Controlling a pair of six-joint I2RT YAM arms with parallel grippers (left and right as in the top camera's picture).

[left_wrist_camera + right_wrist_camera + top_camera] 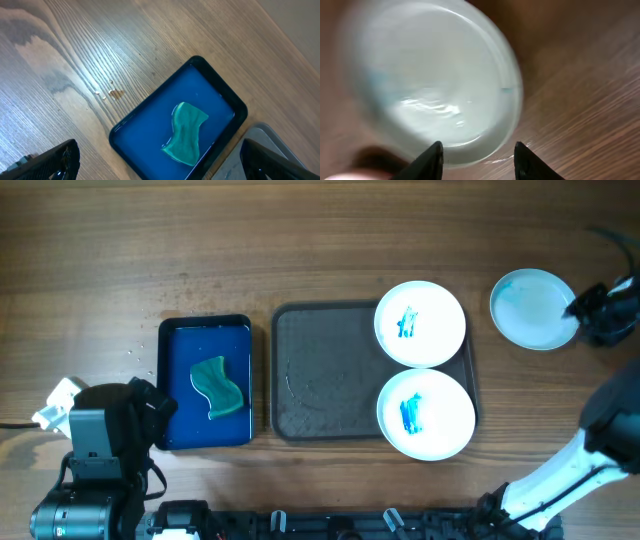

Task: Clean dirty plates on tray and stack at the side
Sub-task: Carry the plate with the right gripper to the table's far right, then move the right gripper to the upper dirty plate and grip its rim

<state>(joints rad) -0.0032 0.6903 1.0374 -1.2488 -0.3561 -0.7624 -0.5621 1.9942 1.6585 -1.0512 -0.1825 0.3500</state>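
Two white plates with blue smears lie on the right side of the grey tray (325, 375), one at the back (420, 323) and one at the front (425, 412). A third plate (530, 308), pale and wet-looking, lies on the table to the right of the tray; it fills the right wrist view (430, 75). My right gripper (590, 315) (477, 160) is open, its fingers just at this plate's rim and holding nothing. My left gripper (150, 415) (162, 170) is wide open and empty over the blue tub (205, 325) (225, 92), where a teal sponge (220, 387) (186, 132) lies.
The left half of the grey tray is bare and wet; its corner shows in the left wrist view (260, 137). Small water drops (112, 93) lie on the wooden table left of the tub.
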